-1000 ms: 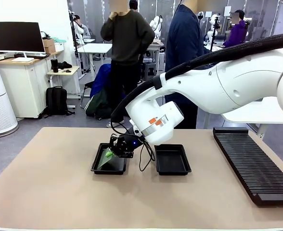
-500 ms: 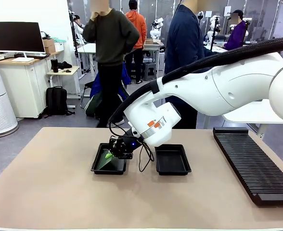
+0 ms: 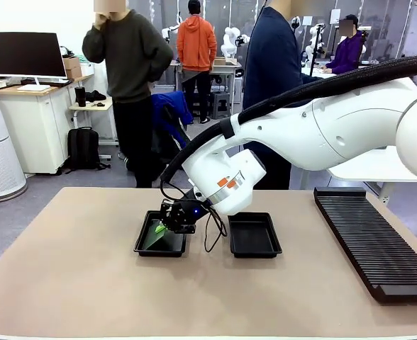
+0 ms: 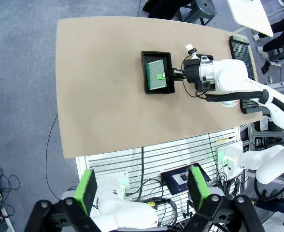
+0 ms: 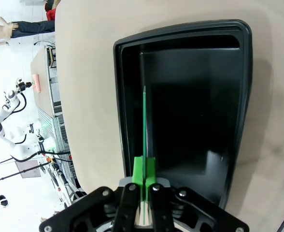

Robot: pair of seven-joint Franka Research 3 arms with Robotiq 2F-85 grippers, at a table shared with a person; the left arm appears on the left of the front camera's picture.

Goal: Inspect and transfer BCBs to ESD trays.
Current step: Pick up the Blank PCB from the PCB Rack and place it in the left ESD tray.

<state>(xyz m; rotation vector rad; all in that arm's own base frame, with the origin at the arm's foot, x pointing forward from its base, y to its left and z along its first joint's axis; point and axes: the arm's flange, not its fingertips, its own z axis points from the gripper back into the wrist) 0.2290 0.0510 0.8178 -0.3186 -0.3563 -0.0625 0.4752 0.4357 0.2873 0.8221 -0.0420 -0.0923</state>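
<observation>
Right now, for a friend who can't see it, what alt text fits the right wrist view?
The right gripper is shut on a thin green BCB, seen edge-on, reaching into a black ESD tray. The tray sits on a tan table.

White right arm (image 3: 322,134) reaches across the middle, wrist bent low, right jaws pinched on a thin pale green board (image 5: 144,121), seen edge-on. Left jaws hang high overhead, green pads (image 4: 88,187) wide apart, pointing down.

A lab-like workroom was suggested by a monitor (image 3: 24,54) set on a side desk (image 3: 17,90), a broad tabletop (image 3: 74,269) and people (image 3: 127,64) standing about.
</observation>
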